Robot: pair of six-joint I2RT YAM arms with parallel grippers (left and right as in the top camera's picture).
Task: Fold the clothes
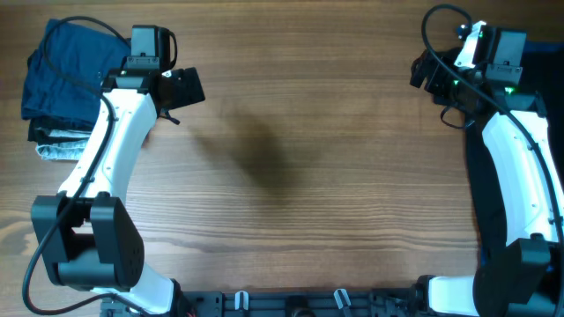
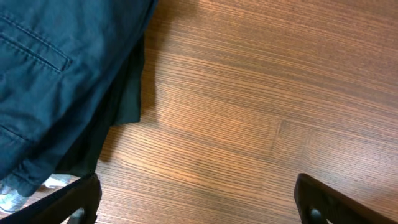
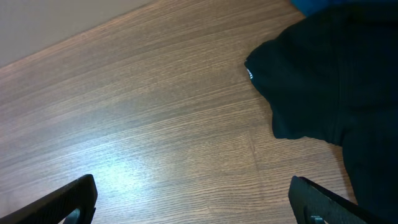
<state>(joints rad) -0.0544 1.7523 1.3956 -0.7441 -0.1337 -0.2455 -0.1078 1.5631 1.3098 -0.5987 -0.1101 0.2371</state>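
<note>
**Navy-blue shorts point(image 1: 66, 75) top a pile at the far-left corner of the wooden worktop point(image 1: 291, 202), with both grippers empty.**

The shorts, a welt pocket showing in the left wrist view, lie over a black layer point(image 2: 127, 93) and a light grey garment point(image 1: 60, 151) that pokes out at the pile's near edge. The left gripper point(image 2: 198, 190) sits just beside the pile on its right, jaws spread wide with only bare wood between them. Near the far-right corner, the right gripper point(image 3: 194, 190) is also spread wide and grasps nothing. A black garment point(image 3: 329, 81) lies on the wood just to its right, and a sliver of brighter blue fabric point(image 3: 311, 5) shows at that garment's far edge.
</note>
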